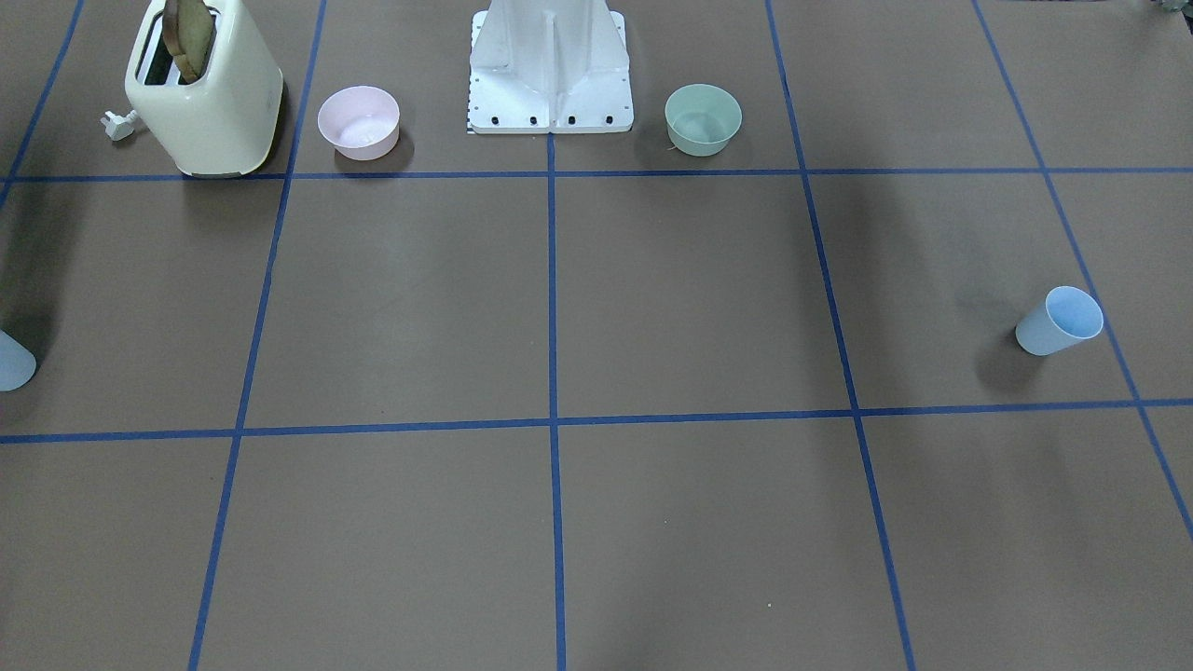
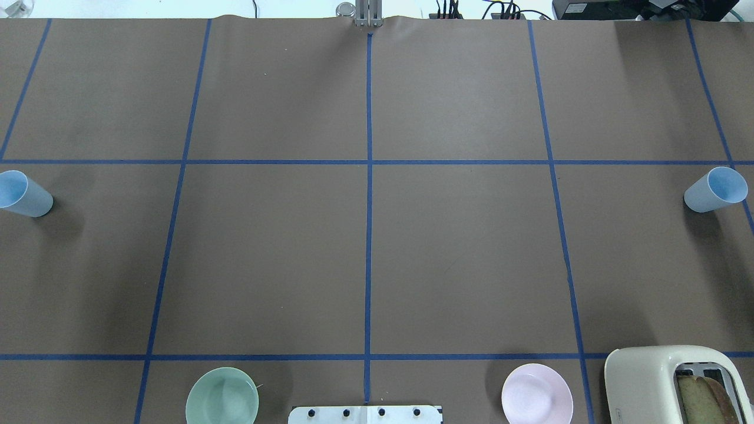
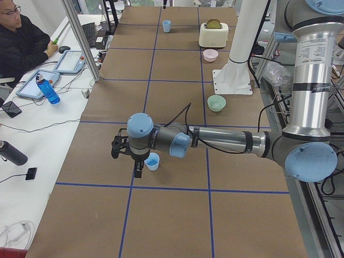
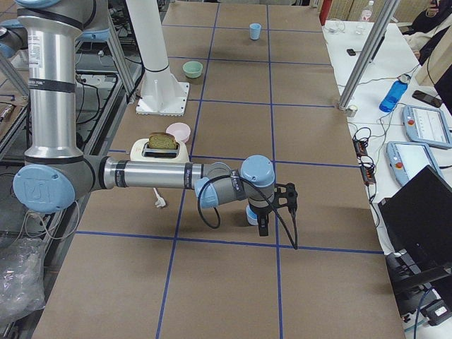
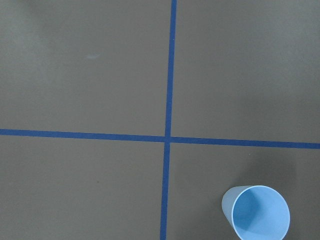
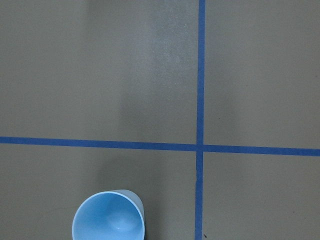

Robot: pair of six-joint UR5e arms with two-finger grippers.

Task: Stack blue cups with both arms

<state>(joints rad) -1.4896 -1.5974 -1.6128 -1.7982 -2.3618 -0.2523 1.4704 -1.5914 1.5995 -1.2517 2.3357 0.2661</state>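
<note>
right blue cup point(image 1: 11, 362): cut by front view's edge | toaster point(image 2: 645, 386): cropped overhead

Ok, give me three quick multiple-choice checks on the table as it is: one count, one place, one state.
1. How many blue cups are out? A. one; B. two; C. three.
2. Where does the toaster stand? A. beside the pink bowl; B. between the cups; C. on top of a cup.
3. How do the cups stand? A. stacked; B. tipped on their sides; C. upright and apart.
Answers: 1 B, one cup stands at each end of the table. 2 A, the bowl sits right next to the toaster. 3 C, both openings face up and the cups are far apart.
</note>
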